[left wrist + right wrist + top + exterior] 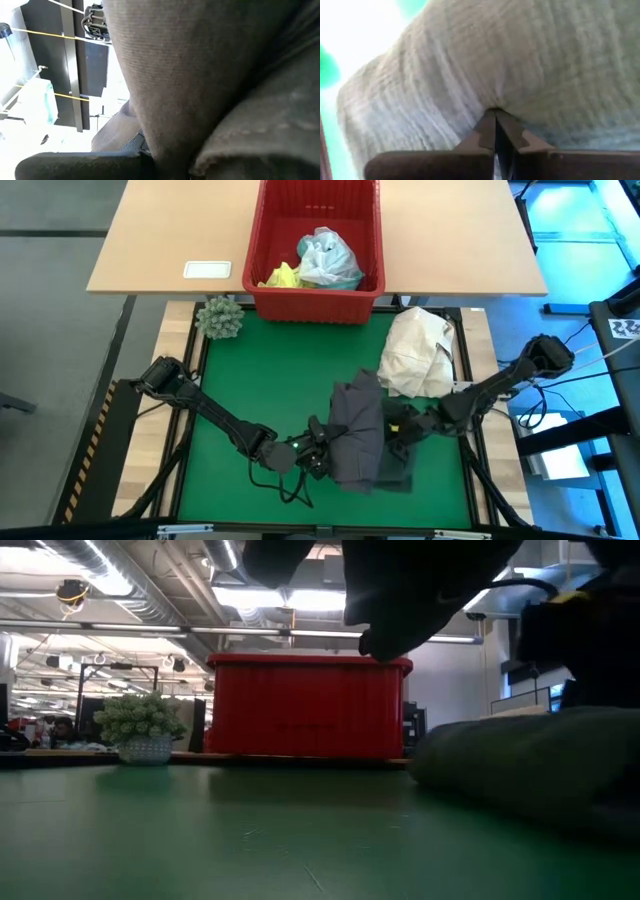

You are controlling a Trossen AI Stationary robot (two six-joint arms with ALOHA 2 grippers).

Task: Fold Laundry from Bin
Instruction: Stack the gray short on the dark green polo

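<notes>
A grey garment lies near the front middle of the green mat, partly over a dark green-black garment. My left gripper is at its left edge, raised off the mat and shut on it. My right gripper is at the grey garment's right side, fingers shut. Pale ribbed cloth fills the right wrist view; I cannot tell which garment it is. The red bin stands beyond the mat's far edge and holds yellow cloth and light turquoise cloth. My left gripper holds the grey garment at its left edge, coming nearly level from the table's left. Cloth with a hemmed edge fills the wrist view above one finger. The cloth hides the pinch, so I cannot count the layers. My right gripper slants down from the table's right. Its shut fingertips meet the pale cloth. Whether any cloth is caught between them I cannot tell.
A cream-white cloth bundle lies on the mat's far right, close behind my right arm. A small green plant in a pale pot sits at the mat's far left corner. Bare green mat stretches across the left and middle. The bin closes off the far side.
</notes>
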